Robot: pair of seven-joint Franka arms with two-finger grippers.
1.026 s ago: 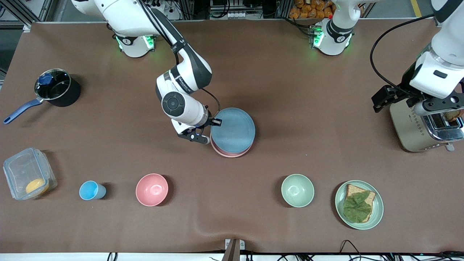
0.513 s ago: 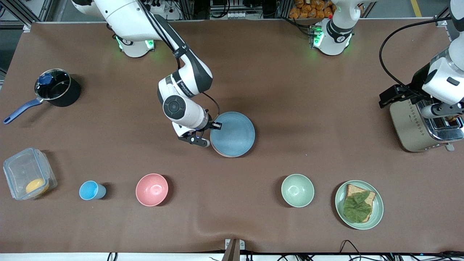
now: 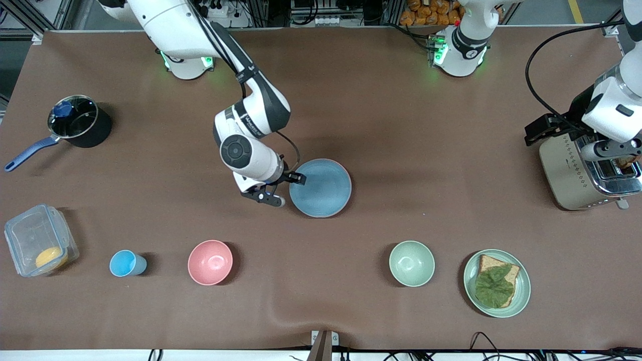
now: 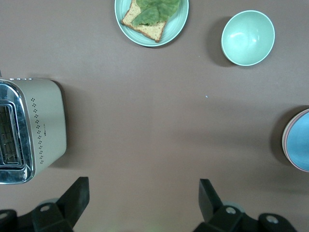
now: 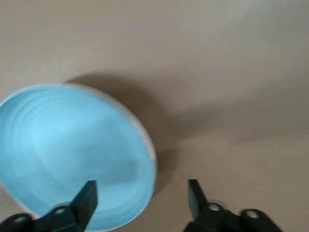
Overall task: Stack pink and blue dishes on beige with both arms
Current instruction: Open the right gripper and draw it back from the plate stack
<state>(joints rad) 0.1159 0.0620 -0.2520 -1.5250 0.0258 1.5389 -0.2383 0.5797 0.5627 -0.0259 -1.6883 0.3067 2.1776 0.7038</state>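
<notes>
Blue plate (image 3: 321, 188) now seated flat at centre frame in the front view, covering the stack; a pink rim (image 4: 285, 145) under it shows only in the wrist views, beige not visible. Previously tilted and offset over the pink plate; now released. Right gripper (image 3: 283, 189) beside the plate's edge, jaws spread, holding nothing. Left gripper (image 4: 145, 200) over the toaster (image 3: 577, 173) at right edge, jaws spread, waiting. Stacking judged essentially complete.

A matte blue plate (image 3: 320, 187) is seen beside the right gripper (image 3: 283, 189) on a smooth brown cloth-like table cover (image 3: 381, 125); a cream, metal-topped toaster (image 3: 577, 173) gleams under the left gripper (image 3: 567, 131).
</notes>
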